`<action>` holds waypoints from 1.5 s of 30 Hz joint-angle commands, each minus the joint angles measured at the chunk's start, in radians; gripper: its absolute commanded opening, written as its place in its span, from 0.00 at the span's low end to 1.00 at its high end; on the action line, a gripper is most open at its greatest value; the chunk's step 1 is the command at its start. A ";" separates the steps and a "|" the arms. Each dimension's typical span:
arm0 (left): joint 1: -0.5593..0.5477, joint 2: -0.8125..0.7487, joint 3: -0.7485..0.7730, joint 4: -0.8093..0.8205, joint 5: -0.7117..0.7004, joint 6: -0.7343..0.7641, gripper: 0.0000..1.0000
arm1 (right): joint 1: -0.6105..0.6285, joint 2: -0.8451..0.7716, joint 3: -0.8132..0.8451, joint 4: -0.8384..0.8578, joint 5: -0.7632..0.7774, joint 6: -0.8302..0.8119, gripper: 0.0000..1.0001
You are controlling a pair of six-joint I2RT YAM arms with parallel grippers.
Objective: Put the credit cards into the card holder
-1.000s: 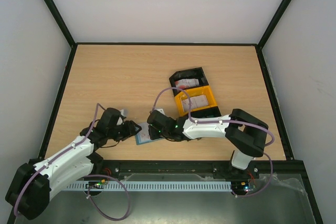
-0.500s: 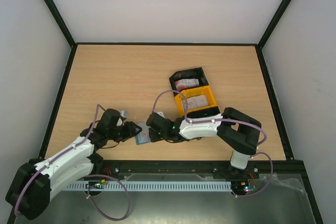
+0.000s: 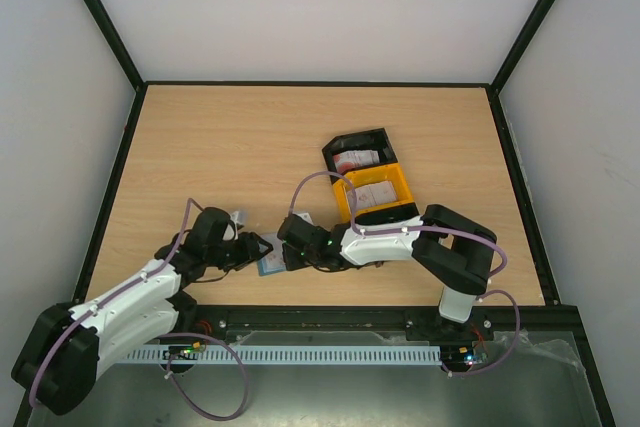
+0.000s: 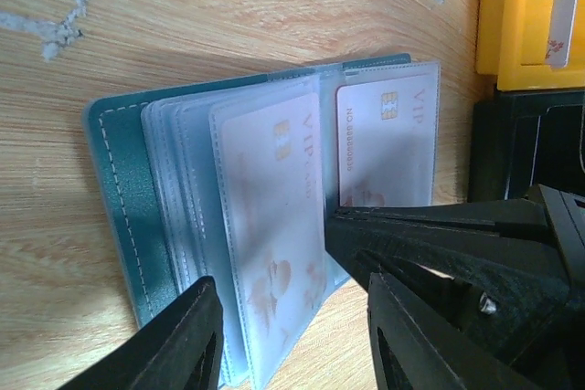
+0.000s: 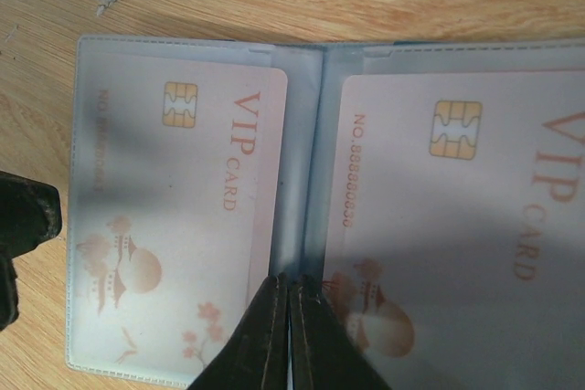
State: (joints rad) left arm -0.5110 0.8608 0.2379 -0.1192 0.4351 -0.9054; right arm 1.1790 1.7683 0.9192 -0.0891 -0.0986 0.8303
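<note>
The teal card holder [image 3: 270,258] lies open near the table's front edge, between both grippers. In the left wrist view its teal cover [image 4: 119,207] is at the left, with clear sleeves fanned beside it. Two white VIP credit cards sit in sleeves [image 5: 183,216] [image 5: 457,226]. My right gripper [image 5: 291,317] is shut, with its tips pressed on the holder's middle fold. My left gripper [image 4: 292,344] is open, its fingers [image 4: 196,335] standing either side of the sleeves' lower edge. More cards lie in the black bin [image 3: 352,159] and the yellow bin [image 3: 372,192].
The three-bin tray stands behind the right arm: the black bin [image 3: 330,152] is farthest, then the yellow bin [image 3: 343,202]. The dark bin nearest is mostly hidden by the arm. The yellow bin's corner [image 4: 512,52] shows close to the holder. A white scuff [image 4: 64,29] marks the wood.
The right gripper has moved a little left onto the holder's fold, and its elbow has drawn in. The left gripper has edged slightly towards the holder.
</note>
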 commanded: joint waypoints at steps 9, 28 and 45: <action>0.005 0.038 -0.043 0.100 0.079 -0.021 0.46 | 0.004 0.025 0.008 -0.033 0.014 0.004 0.04; 0.005 0.121 -0.025 0.244 0.159 -0.006 0.45 | 0.004 -0.141 -0.010 -0.007 0.150 0.047 0.12; -0.090 0.391 0.099 0.471 0.248 0.011 0.69 | -0.085 -0.531 -0.132 -0.324 0.526 0.204 0.33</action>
State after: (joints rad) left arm -0.5613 1.1885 0.2859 0.2676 0.6502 -0.9089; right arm 1.1461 1.3067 0.8108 -0.2676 0.3435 1.0046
